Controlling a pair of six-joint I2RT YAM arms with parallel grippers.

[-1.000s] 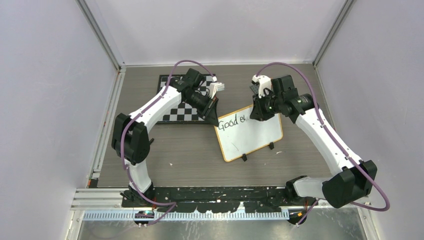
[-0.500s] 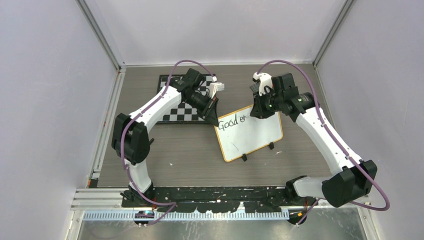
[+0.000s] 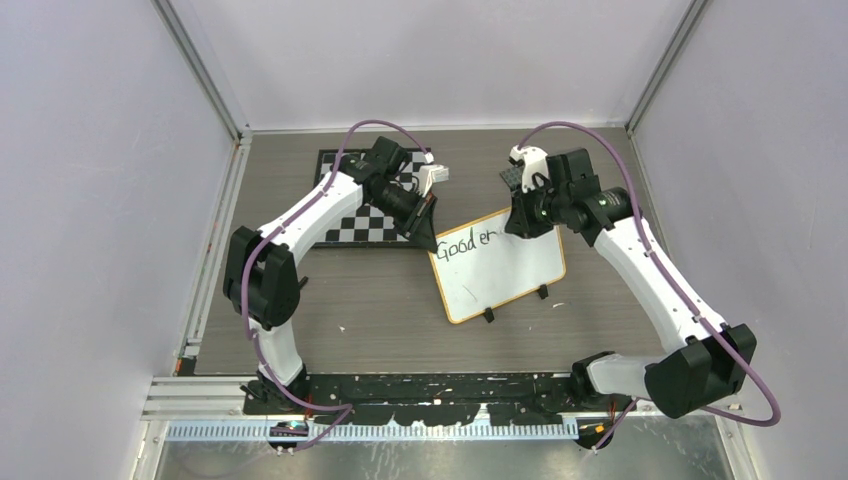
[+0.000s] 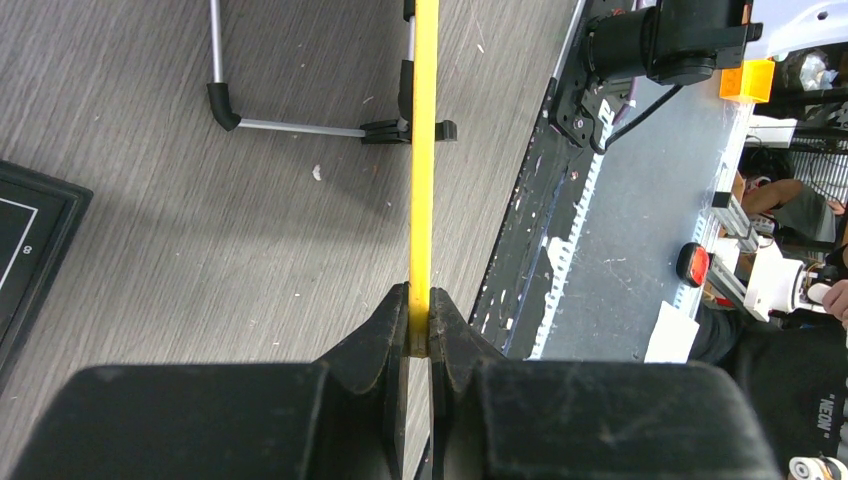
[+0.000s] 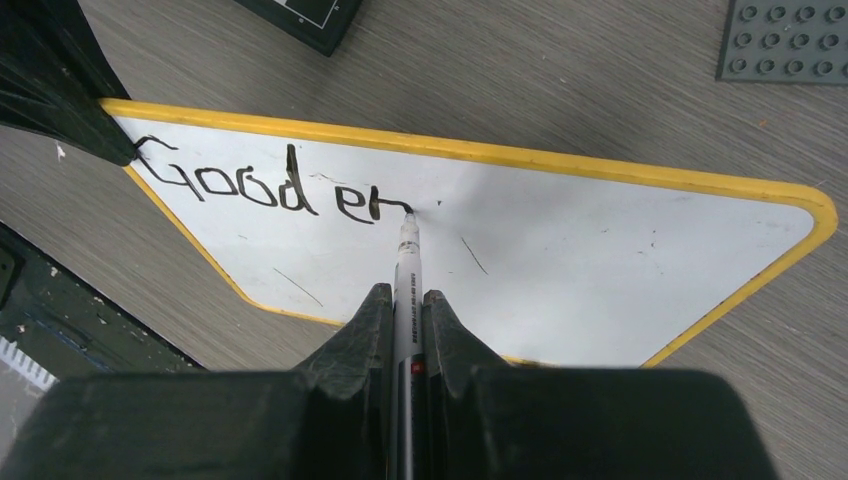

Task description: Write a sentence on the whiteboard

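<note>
The whiteboard [image 3: 505,272] with a yellow rim lies tilted at mid-table and reads "Good er" in black [image 5: 270,185]. My left gripper [image 3: 427,236] is shut on the board's far left corner; in the left wrist view the yellow rim [image 4: 424,150] runs edge-on out of the closed jaws [image 4: 420,320]. My right gripper [image 3: 517,222] is shut on a white marker [image 5: 405,290]. The marker's tip [image 5: 408,214] touches the board just right of the last letter.
A black-and-white chessboard [image 3: 360,222] lies behind the left arm at the back left. A grey studded plate [image 5: 785,40] lies beyond the whiteboard at the back right. The board's wire stand and black feet [image 4: 300,125] rest on the wood-grain table.
The right gripper with the marker has moved slightly right along the top of the board, and the last letters have grown from "e" to "er". The left arm has not moved.
</note>
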